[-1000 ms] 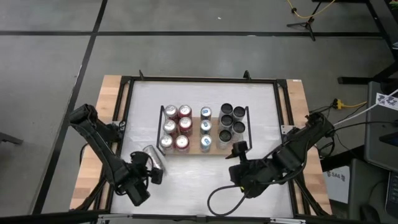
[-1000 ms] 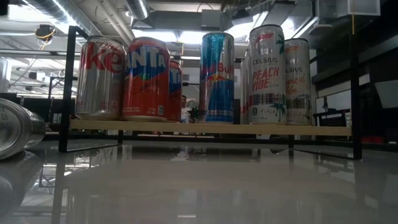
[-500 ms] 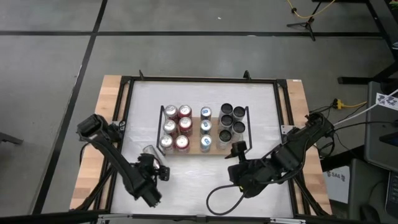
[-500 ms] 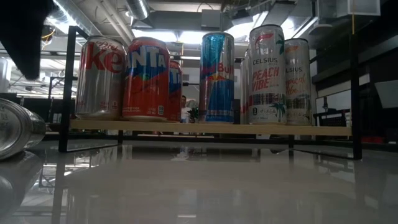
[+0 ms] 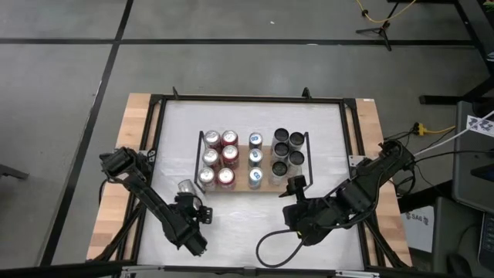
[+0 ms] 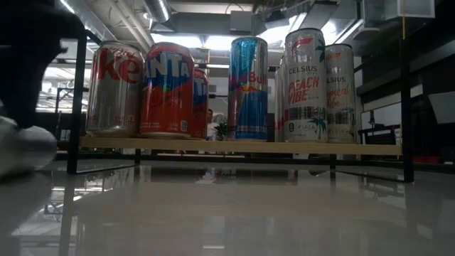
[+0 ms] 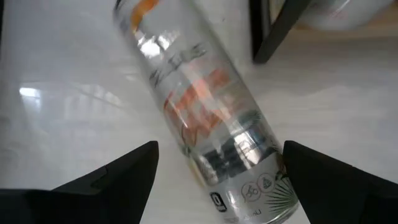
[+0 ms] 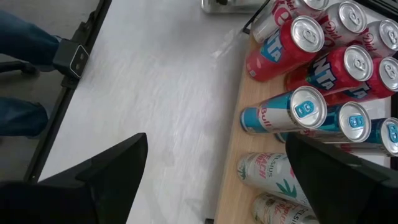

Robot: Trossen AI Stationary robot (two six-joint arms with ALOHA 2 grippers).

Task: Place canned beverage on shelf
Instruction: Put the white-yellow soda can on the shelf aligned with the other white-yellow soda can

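Note:
A silver can (image 7: pixel 205 118) with orange print lies on its side on the white table, just left of the shelf's near-left corner; its far end (image 5: pixel 185 187) shows in the high view. My left gripper (image 7: pixel 217 149) is open and points steeply down over the can's near part (image 5: pixel 190 201), one finger on each side. The shelf (image 5: pixel 240 165), a wooden board with black end rails, carries several upright cans (image 6: pixel 167 89). My right gripper (image 5: pixel 294 186) hangs open above the table at the shelf's near-right side, with nothing between its fingers (image 8: pixel 214 143). My left gripper straddles the lying can from above, its fingers across the can's length. One finger (image 7: pixel 118 180) stands clear of the can's side. The other finger (image 7: pixel 311 177) sits right beside the can's wall (image 7: pixel 270 155); I cannot tell whether it touches.
Bare white tabletop (image 5: pixel 239 232) lies between the shelf and the near edge. A black frame (image 5: pixel 154 123) runs around the table. A person's legs in blue trousers (image 8: pixel 22 53) show beyond the table in the right wrist view.
My left gripper has come down over the lying can and tipped to point more steeply down, staying open. It now covers most of the can in the high view and shows as a dark shape at the low view's left.

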